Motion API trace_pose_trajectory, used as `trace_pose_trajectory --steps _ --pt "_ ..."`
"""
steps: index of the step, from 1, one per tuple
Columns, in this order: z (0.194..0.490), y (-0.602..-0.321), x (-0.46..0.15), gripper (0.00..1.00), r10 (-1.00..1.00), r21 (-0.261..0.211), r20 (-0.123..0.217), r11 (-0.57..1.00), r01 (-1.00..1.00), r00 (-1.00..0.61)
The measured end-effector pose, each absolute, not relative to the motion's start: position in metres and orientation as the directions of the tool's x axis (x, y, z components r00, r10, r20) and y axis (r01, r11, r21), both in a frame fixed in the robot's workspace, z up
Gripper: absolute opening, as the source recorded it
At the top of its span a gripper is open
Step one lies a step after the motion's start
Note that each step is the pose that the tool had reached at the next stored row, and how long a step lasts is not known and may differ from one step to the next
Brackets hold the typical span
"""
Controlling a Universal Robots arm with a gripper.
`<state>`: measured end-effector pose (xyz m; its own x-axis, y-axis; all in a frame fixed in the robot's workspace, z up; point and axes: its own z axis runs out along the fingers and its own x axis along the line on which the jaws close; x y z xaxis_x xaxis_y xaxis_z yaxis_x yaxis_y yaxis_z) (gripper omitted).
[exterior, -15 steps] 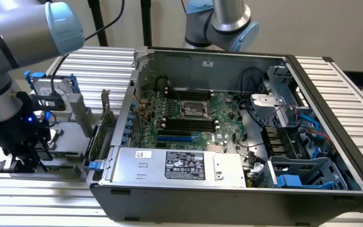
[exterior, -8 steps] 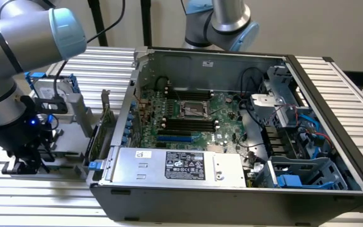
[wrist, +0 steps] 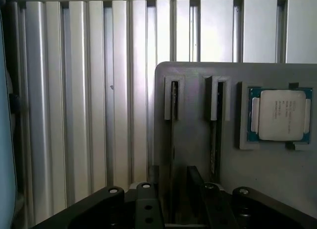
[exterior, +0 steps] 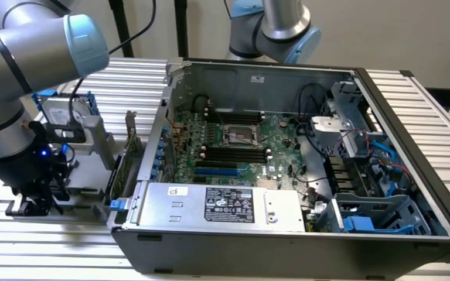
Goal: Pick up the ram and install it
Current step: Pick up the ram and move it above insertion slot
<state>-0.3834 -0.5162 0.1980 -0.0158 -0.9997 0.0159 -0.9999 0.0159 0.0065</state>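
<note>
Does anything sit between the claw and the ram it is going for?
Nothing visible does. The open claw hangs over the gray holder, straddling the ram that stands on edge in its slot; the processor chip lies apart in its own pocket.

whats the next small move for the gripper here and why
Probably close the gripper on the ram: its open jaws seem to straddle that edge-on stick standing in a slot of the grey holder, and nothing is held yet.
</note>
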Motion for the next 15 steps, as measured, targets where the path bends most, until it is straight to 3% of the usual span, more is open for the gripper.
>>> trace_pose_trajectory --steps 4,6,13,15 --pt "0.195 -0.5156 -0.3835 0.36 -1.0 0.007 0.016 0.018 -1.0 -0.018" --pt "0.1937 -0.5155 -0.3835 0.27 -1.0 0.007 0.016 0.018 -1.0 -0.018" --pt "0.192 -0.5152 -0.3835 0.25 -1.0 0.007 0.016 0.02 -1.0 -0.02" --pt "0.192 -0.5151 -0.3835 0.14 -1.0 0.007 0.016 0.02 -1.0 -0.02"
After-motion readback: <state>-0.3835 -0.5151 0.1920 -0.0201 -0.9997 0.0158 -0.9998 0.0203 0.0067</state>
